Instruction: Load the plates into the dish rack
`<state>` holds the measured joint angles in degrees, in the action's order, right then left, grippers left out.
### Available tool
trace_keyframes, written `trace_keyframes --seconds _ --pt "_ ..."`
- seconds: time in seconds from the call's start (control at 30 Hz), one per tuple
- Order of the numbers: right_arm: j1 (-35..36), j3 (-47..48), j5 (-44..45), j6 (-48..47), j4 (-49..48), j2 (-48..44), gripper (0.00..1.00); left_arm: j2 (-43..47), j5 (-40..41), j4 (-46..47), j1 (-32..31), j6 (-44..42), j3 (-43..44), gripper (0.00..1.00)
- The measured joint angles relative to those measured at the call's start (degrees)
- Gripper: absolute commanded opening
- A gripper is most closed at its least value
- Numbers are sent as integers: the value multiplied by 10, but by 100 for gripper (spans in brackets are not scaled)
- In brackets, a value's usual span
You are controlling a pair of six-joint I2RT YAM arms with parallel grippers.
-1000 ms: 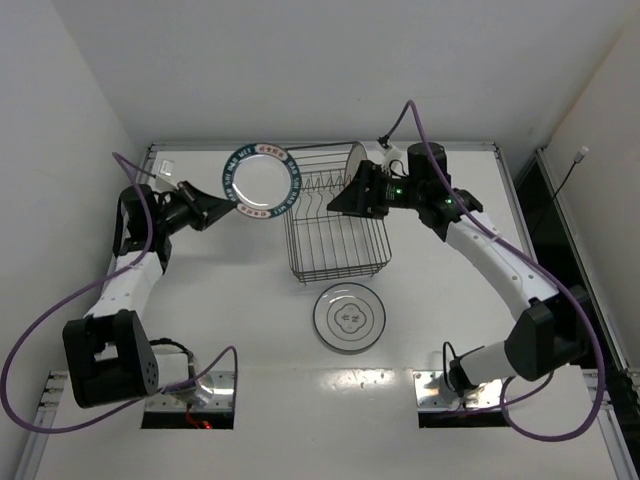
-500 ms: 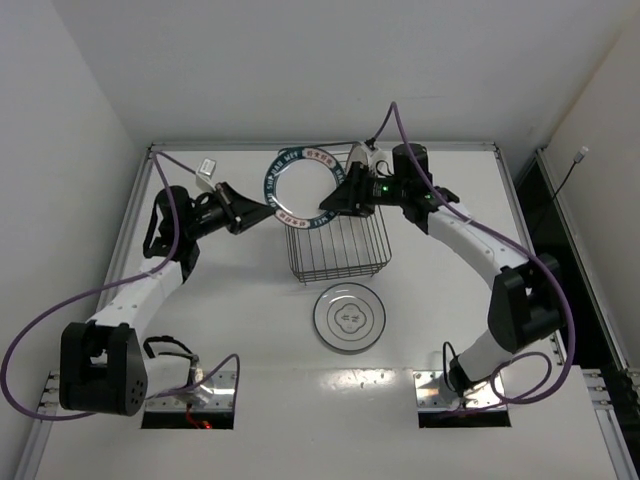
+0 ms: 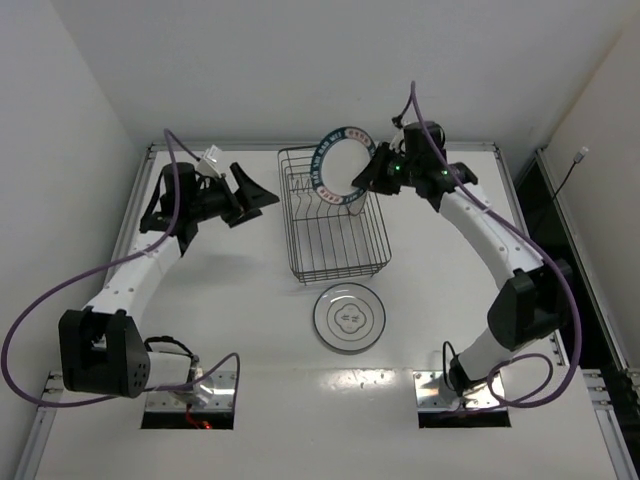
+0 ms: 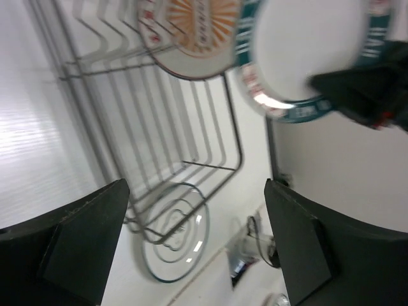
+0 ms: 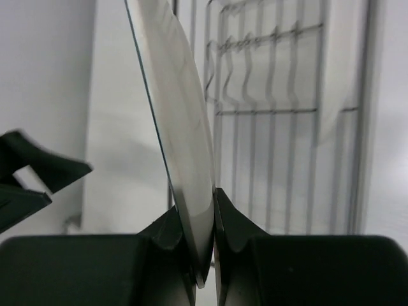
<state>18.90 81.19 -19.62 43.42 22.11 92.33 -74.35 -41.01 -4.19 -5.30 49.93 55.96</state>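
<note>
The right tool (image 5: 199, 213), jaws clamped on the rim of the teal plate (image 3: 343, 165), holds it tilted, face up, just above the far end of the rack (image 3: 338, 272), so its slot probably lies straight down, while the left tool (image 3: 262, 190) gapes empty, well apart to the left.

The arms (image 3: 128, 288) have white shells, black joints, purple cables (image 3: 412, 98); left claw (image 3: 260, 205) and right claw (image 3: 360, 183) are black.

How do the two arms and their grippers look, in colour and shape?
The left arm and right arm have white links with black joints. A purple cable loops along each. The left gripper and right gripper are black, with wedge-shaped fingers.
</note>
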Motion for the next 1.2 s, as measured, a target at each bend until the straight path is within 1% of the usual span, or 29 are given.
trace_keyframes --seconds 0.1,0.17,0.23,0.33,0.4,0.53,0.67,0.77,0.97,1.2 --pt "8 96 120 -39 90 3 0 -1 37 -85 28 -65 36 85" --pt "17 171 193 -67 142 19 0 -1 53 -124 44 -96 45 85" --pt "28 247 261 -91 186 53 0 -2 63 -155 58 -119 46 85" --pt "48 341 344 -126 236 127 0 -7 70 -193 73 -142 46 85" --pt "60 376 383 -144 263 174 0 -7 73 -211 80 -153 46 85" --pt "81 399 444 -174 304 253 0 -7 75 -236 88 -172 46 85" --pt "97 405 476 -189 326 305 0 -7 76 -252 98 -185 46 85" --pt "106 410 482 -197 332 313 0 -7 75 -263 107 -195 46 85" --pt "109 423 481 -200 330 337 0 -7 74 -275 122 -206 46 85" --pt "110 439 459 -183 327 399 0 -7 69 -287 129 -213 46 85"
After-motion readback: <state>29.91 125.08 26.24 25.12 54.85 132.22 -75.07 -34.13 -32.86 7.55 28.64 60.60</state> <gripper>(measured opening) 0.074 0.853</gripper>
